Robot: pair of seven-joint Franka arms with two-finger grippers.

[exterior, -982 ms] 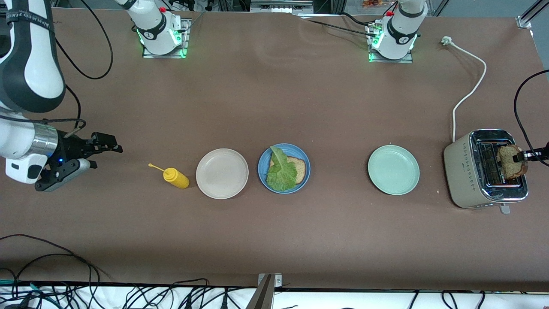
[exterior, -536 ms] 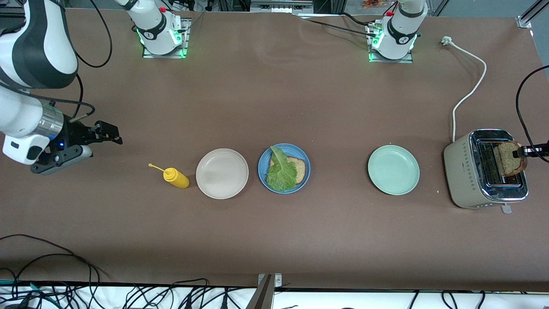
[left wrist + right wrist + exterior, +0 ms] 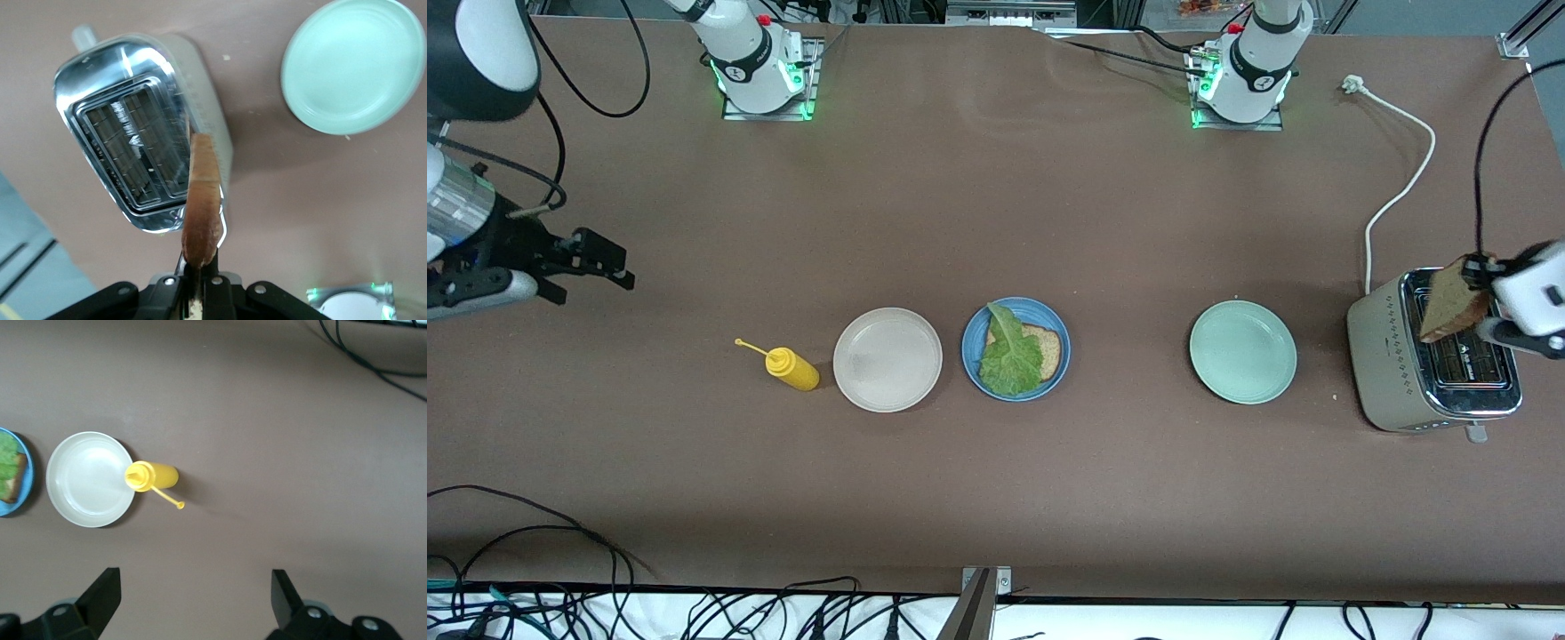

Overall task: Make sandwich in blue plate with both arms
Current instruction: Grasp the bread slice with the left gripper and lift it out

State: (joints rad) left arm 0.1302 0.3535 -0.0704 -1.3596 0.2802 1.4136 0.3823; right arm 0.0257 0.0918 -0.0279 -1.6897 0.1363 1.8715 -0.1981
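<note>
The left hand point(image 3: 1485, 276) is clamped tight on one edge of a brown wholegrain bread slice point(image 3: 1454, 300), holding it tilted in the air over the slots of the cream and chrome two-slot toaster point(image 3: 1405, 373); in the left wrist view the slice point(image 3: 202, 200) shows edge-on, clear of the slots. The right hand point(image 3: 600, 262) waits with its fingers spread wide and nothing between them, over bare brown tabletop point(image 3: 996, 204) at the right arm's end.

The round medium-blue plate point(image 3: 1056, 331) sits mid-table, carrying a second bread slice point(image 3: 1048, 348) with a crinkly green lettuce leaf point(image 3: 1009, 356) lying on it. From that plate, a beige-white plate point(image 3: 887, 359) is just beside at 9 o'clock, a yellow squeeze bottle point(image 3: 791, 368) lying farther on; a pale green plate point(image 3: 1242, 352) is at 3 o'clock.
</note>
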